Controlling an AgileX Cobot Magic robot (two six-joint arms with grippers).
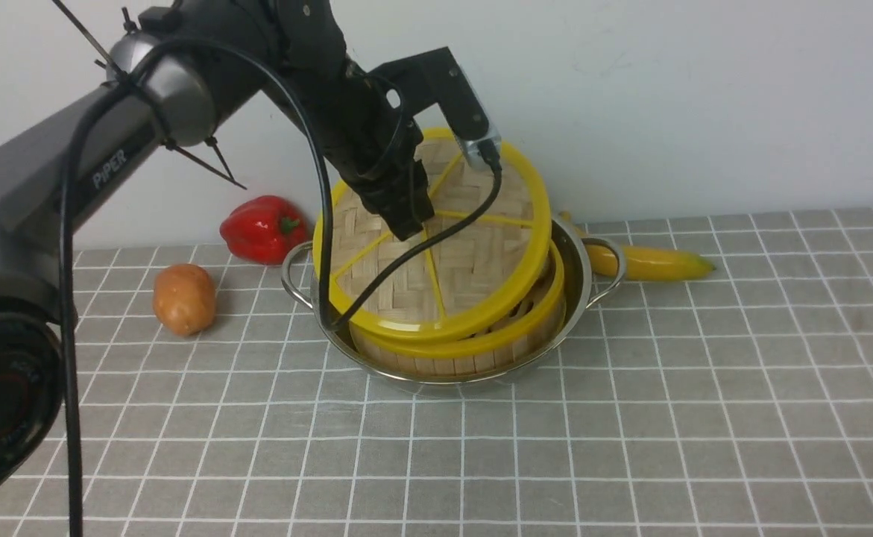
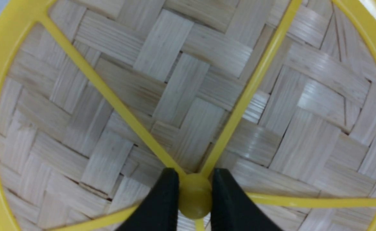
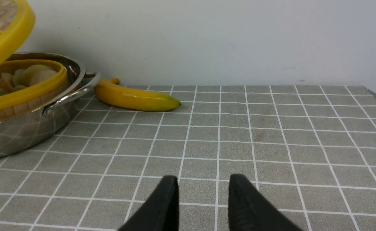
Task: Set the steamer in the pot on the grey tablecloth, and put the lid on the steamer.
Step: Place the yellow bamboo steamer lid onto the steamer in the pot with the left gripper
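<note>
Left arm fills the near left of the front view and reaches forward over the pot.

- Left pincer: clamped narrow on the lid's yellow hub; the two black fingers press the hub from either side.
- Lid: held tilted over the steamer, woven face turned toward the front camera. Its low near edge looks to meet the steamer's yellow rim; contact cannot be confirmed. Its far right side stands clear above the rim, with a gap seen in the right wrist view.
- Steamer: seated inside the pot, upright. Pale rounded pieces lie in it; what they are is unclear.
- Pot: stands on the grey tablecloth covering the desk, towards the back wall.
- Right pincer: fingers parted, nothing between them, raised over bare cloth, well apart from the pot on its right side.
- Other items: banana just behind the pot's right handle; red pepper and potato to the pot's left.
</note>
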